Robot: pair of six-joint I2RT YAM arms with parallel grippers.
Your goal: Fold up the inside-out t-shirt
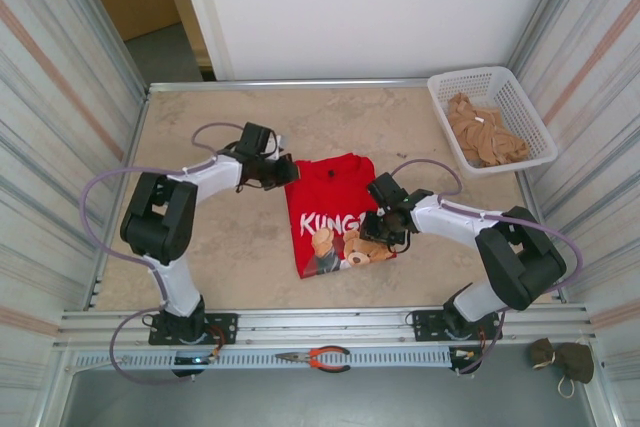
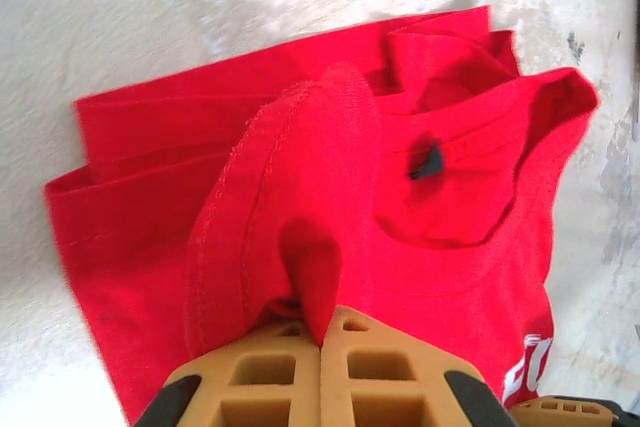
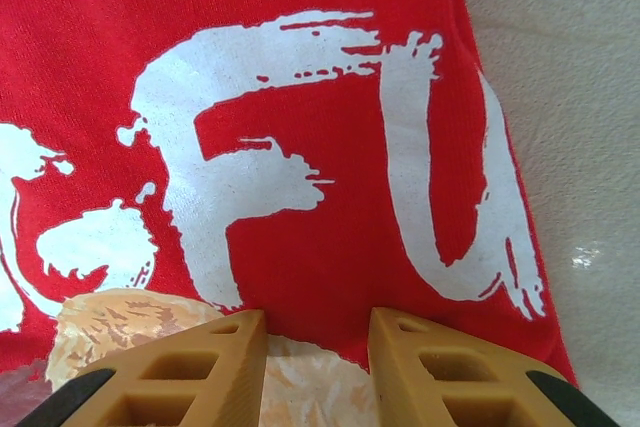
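Observation:
The bright red t-shirt point(image 1: 335, 197) lies folded into a narrow rectangle in the middle of the table, white lettering and a bear print facing up. My left gripper point(image 1: 288, 173) is at the shirt's far left corner. In the left wrist view the left gripper point(image 2: 322, 332) is shut on a raised fold of the t-shirt's red cloth point(image 2: 300, 177), with a stitched hem next to the pinch. My right gripper point(image 1: 384, 231) stands at the shirt's right edge. In the right wrist view the right gripper point(image 3: 317, 325) is open, its fingertips low over the flat printed t-shirt point(image 3: 330, 237).
A white basket point(image 1: 470, 76) at the far right corner holds a tan garment point(image 1: 487, 135). Red-handled pliers point(image 1: 325, 356) lie on the rail in front of the arm bases. Metal walls close in the table's left and right sides.

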